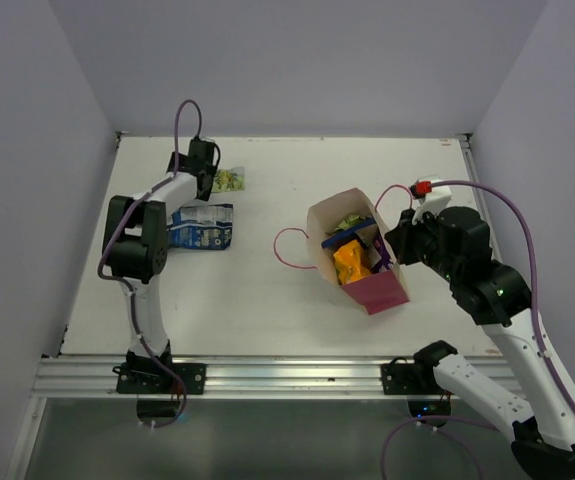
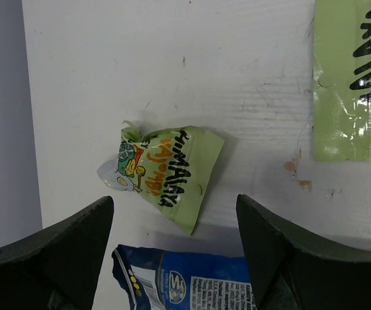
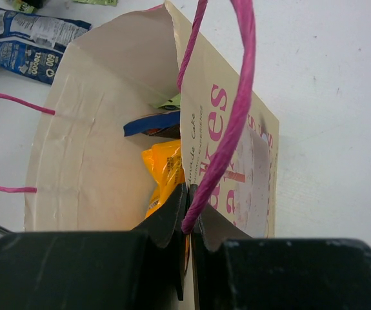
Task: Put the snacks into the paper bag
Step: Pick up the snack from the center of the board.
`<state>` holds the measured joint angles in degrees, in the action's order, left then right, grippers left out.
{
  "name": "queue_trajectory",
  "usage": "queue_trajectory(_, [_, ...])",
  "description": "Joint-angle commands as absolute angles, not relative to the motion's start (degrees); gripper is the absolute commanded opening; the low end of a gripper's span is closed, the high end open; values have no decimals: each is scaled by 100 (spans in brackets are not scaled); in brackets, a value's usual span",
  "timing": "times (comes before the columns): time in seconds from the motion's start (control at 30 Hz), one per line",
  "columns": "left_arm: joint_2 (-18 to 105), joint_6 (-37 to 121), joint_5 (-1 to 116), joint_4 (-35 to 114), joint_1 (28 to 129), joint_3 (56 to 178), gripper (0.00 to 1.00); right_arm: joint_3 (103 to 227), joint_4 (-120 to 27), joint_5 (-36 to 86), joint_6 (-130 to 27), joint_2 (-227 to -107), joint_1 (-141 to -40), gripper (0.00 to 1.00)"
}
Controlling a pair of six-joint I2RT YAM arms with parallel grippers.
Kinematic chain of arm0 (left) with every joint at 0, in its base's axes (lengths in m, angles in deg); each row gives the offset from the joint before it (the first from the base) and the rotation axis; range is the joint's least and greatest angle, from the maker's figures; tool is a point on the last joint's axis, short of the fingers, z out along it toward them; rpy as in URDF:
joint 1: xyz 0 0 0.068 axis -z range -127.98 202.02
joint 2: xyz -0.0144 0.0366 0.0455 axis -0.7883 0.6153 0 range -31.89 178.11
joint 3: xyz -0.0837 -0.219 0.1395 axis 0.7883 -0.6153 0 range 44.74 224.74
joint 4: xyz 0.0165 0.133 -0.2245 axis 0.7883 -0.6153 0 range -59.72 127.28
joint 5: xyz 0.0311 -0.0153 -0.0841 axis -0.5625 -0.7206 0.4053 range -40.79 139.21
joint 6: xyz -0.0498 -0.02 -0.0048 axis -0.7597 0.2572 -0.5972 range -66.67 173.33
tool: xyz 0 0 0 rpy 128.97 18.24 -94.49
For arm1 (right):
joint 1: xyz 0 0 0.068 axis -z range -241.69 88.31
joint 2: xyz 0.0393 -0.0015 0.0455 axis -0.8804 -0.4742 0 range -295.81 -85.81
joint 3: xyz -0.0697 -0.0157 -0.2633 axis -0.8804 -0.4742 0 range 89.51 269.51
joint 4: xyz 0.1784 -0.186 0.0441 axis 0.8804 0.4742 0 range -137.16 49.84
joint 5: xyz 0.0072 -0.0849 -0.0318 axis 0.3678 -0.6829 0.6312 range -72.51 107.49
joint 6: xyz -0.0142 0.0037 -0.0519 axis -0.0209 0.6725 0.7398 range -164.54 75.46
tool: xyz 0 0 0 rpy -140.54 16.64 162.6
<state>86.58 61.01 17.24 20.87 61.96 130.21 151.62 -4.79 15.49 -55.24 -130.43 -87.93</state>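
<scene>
With the right claw [image 3: 188,208] clamped on the paper bag [image 3: 88,148] toward the right edge of the worktop [image 1: 257,310], lower the spread left claw [image 2: 173,216] squarely over the green packet [image 2: 169,173] near the far-left corner.

Green pkt [image 2: 350,84] cut off right.

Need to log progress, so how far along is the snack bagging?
Done: an orange packet, a dark blue one and something green sit in the paper bag. In hand: right arm, jaws shut, pinches the bag's printed wall; left arm, jaws open, hangs over a small green packet. Remaining: that one, another green packet, a dark blue packet.
</scene>
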Motion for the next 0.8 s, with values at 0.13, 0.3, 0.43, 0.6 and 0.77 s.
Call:
queue_trajectory(0.13, [9045,6299,1915,2541,6011,13448,75,15200,-550,1555,-5553,-13108,-8806,6])
queue_trajectory(0.3, [9308,6335,1932,2690,6011,13517,73,15227,-541,1538,-5535,-13125,-8806,6])
queue_trajectory(0.43, [9545,6352,1889,2778,6011,13527,70,15244,-515,1450,-5526,-13178,-8797,6])
queue_trajectory(0.6, [9836,6449,1705,2822,6002,13588,61,15279,-506,1432,-5527,-13187,-8797,6])
queue_trajectory(0.77, [9915,6449,1590,2822,6002,13553,45,15288,-524,1476,-5527,-13248,-8806,6])
